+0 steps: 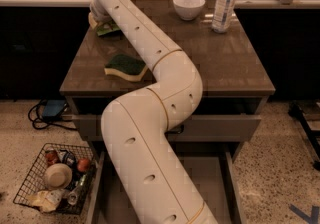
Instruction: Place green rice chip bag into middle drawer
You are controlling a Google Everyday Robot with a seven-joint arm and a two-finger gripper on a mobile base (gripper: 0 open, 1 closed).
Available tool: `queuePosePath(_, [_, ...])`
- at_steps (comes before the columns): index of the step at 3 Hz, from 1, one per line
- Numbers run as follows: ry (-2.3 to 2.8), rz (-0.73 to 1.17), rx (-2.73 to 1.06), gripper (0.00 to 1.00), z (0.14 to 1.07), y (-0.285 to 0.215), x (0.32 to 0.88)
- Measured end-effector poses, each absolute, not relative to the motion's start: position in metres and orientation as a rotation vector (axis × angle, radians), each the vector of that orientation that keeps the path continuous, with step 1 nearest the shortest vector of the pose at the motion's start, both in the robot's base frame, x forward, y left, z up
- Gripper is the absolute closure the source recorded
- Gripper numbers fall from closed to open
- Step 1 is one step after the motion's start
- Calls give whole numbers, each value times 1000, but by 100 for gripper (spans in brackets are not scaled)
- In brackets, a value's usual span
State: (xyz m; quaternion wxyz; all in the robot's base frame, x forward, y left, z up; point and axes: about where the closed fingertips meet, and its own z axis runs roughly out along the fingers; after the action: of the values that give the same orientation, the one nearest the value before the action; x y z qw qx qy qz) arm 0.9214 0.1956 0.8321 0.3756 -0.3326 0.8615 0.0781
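The green rice chip bag [108, 29] lies at the far left of the tabletop [225, 63], mostly hidden behind my arm; only a green edge shows. My gripper [96, 18] is right at the bag, at its left end, largely covered by my wrist. The middle drawer [212, 183] stands pulled out below the table, with its flat grey floor showing to the right of my arm.
A dark-green-and-yellow sponge [126, 67] lies left of centre on the table. A white bowl [188, 6] and a water bottle [224, 2] stand at the back. The drawer with the grey front [220, 127] is slightly open. A wire basket of clutter [56, 178] sits on the floor at left.
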Motion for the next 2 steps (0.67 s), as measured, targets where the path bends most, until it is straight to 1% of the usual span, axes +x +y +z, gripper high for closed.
queuePosePath(1, [2203, 209, -901, 100, 857, 193, 905])
queuePosePath(2, [2171, 223, -949, 100, 899, 179, 886])
